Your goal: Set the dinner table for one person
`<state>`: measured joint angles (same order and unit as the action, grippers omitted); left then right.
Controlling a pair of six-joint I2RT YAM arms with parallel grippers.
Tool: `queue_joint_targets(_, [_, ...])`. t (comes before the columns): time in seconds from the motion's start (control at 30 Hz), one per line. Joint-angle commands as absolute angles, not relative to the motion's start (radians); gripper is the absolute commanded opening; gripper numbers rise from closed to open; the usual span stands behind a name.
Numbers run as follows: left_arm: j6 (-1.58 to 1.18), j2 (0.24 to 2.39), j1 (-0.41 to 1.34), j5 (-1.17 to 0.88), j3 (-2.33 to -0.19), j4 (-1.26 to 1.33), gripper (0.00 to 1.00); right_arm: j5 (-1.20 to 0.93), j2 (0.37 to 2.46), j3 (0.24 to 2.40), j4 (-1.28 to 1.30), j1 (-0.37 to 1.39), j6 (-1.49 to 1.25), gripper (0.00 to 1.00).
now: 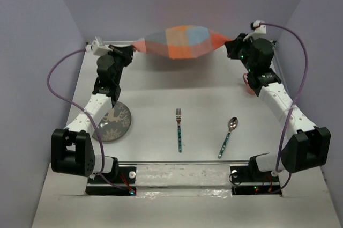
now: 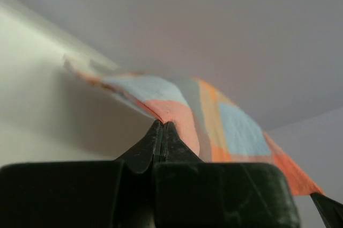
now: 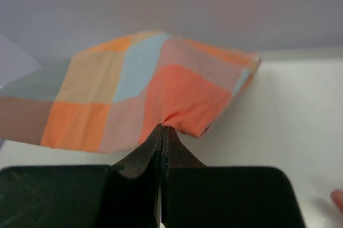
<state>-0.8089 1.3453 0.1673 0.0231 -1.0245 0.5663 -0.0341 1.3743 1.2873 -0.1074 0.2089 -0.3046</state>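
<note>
Both arms reach toward the far edge of the dinner table (image 1: 161,91). The left gripper (image 1: 130,50) is near the far-left corner and the right gripper (image 1: 230,45) near the far-right corner. Each is pinched fully closed on one end of the checkered cloth (image 1: 179,42); the wrist views show the jaws meeting with fabric bunched at the tips and no gap. The cloth is stretched between them, lifted off the surface and sagging slightly mid-span. It is probably held taut from both ends so it can go down flat as a placemat rather than crumpled. The tabletop lies below both grippers and spreads out toward the near edge; neither gripper touches it. The plate (image 1: 119,120) sits toward the near-left, partly under the left arm. The fork (image 1: 179,130) lies near the middle of the near edge, with the spoon (image 1: 228,137) to its right, apart from it. A pinkish thing (image 1: 249,86) by the right edge is mostly hidden by the right arm, but it looks like a cup. Judgement: the cloth-laying step is in progress, and the setting is not arranged yet.
</note>
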Motion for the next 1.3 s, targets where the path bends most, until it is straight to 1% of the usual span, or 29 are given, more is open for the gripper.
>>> queue_joint_targets(0.0, [-0.859, 1.344, 0.158, 0.034, -0.734, 0.724, 0.0, -0.08, 1.45, 1.028, -0.219, 0.201, -0.377, 0.0])
queue_joint_targets(0.03, [-0.851, 1.356, 0.156, 0.028, -0.701, 0.736, 0.0, -0.077, 1.48, 0.964, -0.232, 0.201, -0.386, 0.0])
queue_joint_targets(0.1, [-0.85, 1.384, 0.156, 0.025, -0.576, 0.8, 0.0, -0.101, 1.525, 0.898, -0.239, 0.201, -0.408, 0.0])
queue_joint_targets(0.13, [-0.845, 1.388, 0.156, 0.025, -0.549, 0.814, 0.0, -0.106, 1.532, 0.872, -0.25, 0.201, -0.416, 0.0])
queue_joint_targets(0.2, [-0.827, 1.403, 0.156, 0.025, -0.511, 0.828, 0.0, -0.107, 1.536, 0.794, -0.284, 0.201, -0.436, 0.0])
queue_joint_targets(0.3, [-0.815, 1.414, 0.156, 0.006, -0.427, 0.873, 0.0, -0.113, 1.528, 0.733, -0.304, 0.201, -0.446, 0.0])
queue_joint_targets(0.43, [-0.801, 1.382, 0.156, 0.005, -0.347, 0.916, 0.0, -0.109, 1.491, 0.643, -0.305, 0.201, -0.46, 0.0])
queue_joint_targets(0.63, [-0.772, 1.307, 0.132, 0.005, -0.27, 0.89, 0.0, -0.115, 1.399, 0.56, -0.273, 0.201, -0.497, 0.0])
queue_joint_targets(0.77, [-0.762, 1.311, 0.117, 0.005, -0.261, 0.882, 0.01, -0.103, 1.327, 0.5, -0.252, 0.201, -0.508, 0.0])
queue_joint_targets(0.83, [-0.758, 1.318, 0.11, -0.029, -0.261, 0.882, 0.01, -0.106, 1.303, 0.476, -0.241, 0.201, -0.515, 0.0])
queue_joint_targets(1.03, [-0.755, 1.293, 0.103, -0.02, -0.232, 0.874, 0.09, -0.084, 1.295, 0.443, -0.241, 0.201, -0.528, 0.0])
queue_joint_targets(1.07, [-0.755, 1.287, 0.103, -0.012, -0.229, 0.87, 0.11, -0.083, 1.299, 0.446, -0.241, 0.201, -0.528, 0.0])
queue_joint_targets(1.13, [-0.752, 1.272, 0.103, -0.011, -0.222, 0.862, 0.12, -0.083, 1.304, 0.451, -0.241, 0.201, -0.529, 0.0])
queue_joint_targets(1.2, [-0.747, 1.261, 0.103, -0.011, -0.216, 0.85, 0.18, -0.077, 1.305, 0.449, -0.239, 0.201, -0.534, 0.0])
queue_joint_targets(1.23, [-0.746, 1.247, 0.103, 0.026, -0.213, 0.838, 0.21, -0.074, 1.304, 0.448, -0.241, 0.201, -0.535, 0.0])
queue_joint_targets(1.27, [-0.747, 1.24, 0.103, 0.031, -0.21, 0.836, 0.28, -0.072, 1.301, 0.445, -0.241, 0.201, -0.537, 0.01])
